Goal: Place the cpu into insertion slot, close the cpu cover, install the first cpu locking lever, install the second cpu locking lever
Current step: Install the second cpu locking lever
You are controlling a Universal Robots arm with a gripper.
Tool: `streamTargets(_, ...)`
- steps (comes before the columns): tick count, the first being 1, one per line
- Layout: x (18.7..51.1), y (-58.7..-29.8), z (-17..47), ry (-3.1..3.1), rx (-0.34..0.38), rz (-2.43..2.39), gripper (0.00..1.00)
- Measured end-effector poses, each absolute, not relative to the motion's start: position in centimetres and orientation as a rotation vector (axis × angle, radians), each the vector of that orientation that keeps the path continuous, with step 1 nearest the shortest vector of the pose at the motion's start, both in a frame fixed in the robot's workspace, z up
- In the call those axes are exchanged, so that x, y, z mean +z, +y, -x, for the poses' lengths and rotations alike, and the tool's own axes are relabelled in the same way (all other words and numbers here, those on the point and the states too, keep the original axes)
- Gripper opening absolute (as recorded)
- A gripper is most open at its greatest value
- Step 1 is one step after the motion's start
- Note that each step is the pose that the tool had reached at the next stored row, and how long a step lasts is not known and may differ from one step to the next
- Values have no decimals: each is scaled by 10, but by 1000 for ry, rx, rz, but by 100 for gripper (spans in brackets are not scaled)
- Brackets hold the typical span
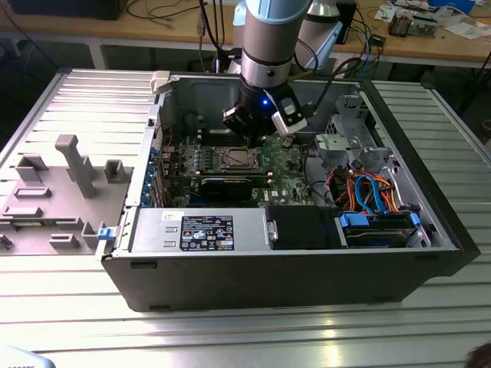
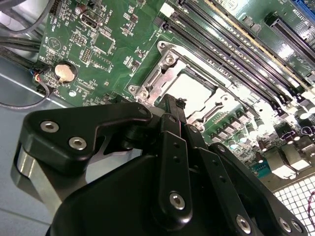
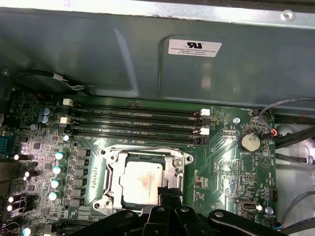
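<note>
The cpu (image 3: pixel 140 182) lies flat in the insertion slot (image 3: pixel 183 158), directly under the pincer's (image 3: pixel 167 192) tips; the cpu cover (image 3: pixel 114 182) appears to sit down around it as a silver frame, its window showing the dull metal top. We cannot make out whether either locking lever is latched. In both wrist views the pincer is drawn narrow, its tips pressed together with nothing visible between them, hovering at or touching the socket's near edge; we cannot tell which.

Beyond the socket from the pincer run the long memory slots (image 3: pixel 133 123); off to one side of the pincer sits a round coin battery (image 3: pixel 250 142); a row of small capacitors (image 3: pixel 58 169) stands on the other side. The open computer case (image 1: pixel 268 276) rests on a ribbed metal worktop (image 1: pixel 230 330).

As we judge it, the risk is a slip; tips this close to the frame could skid onto the chip's top and scratch it, or press the cover askew and load the chip unevenly; a sideways drift could knock the capacitors.
</note>
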State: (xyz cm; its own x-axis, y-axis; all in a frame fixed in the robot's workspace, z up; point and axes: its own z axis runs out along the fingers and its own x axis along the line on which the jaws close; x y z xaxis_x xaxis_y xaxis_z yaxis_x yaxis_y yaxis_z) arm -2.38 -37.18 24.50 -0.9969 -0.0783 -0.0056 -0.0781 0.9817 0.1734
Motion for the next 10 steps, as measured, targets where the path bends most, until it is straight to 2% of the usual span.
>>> streamTargets(10,250,-372,24,-3126,-273,-123,11)
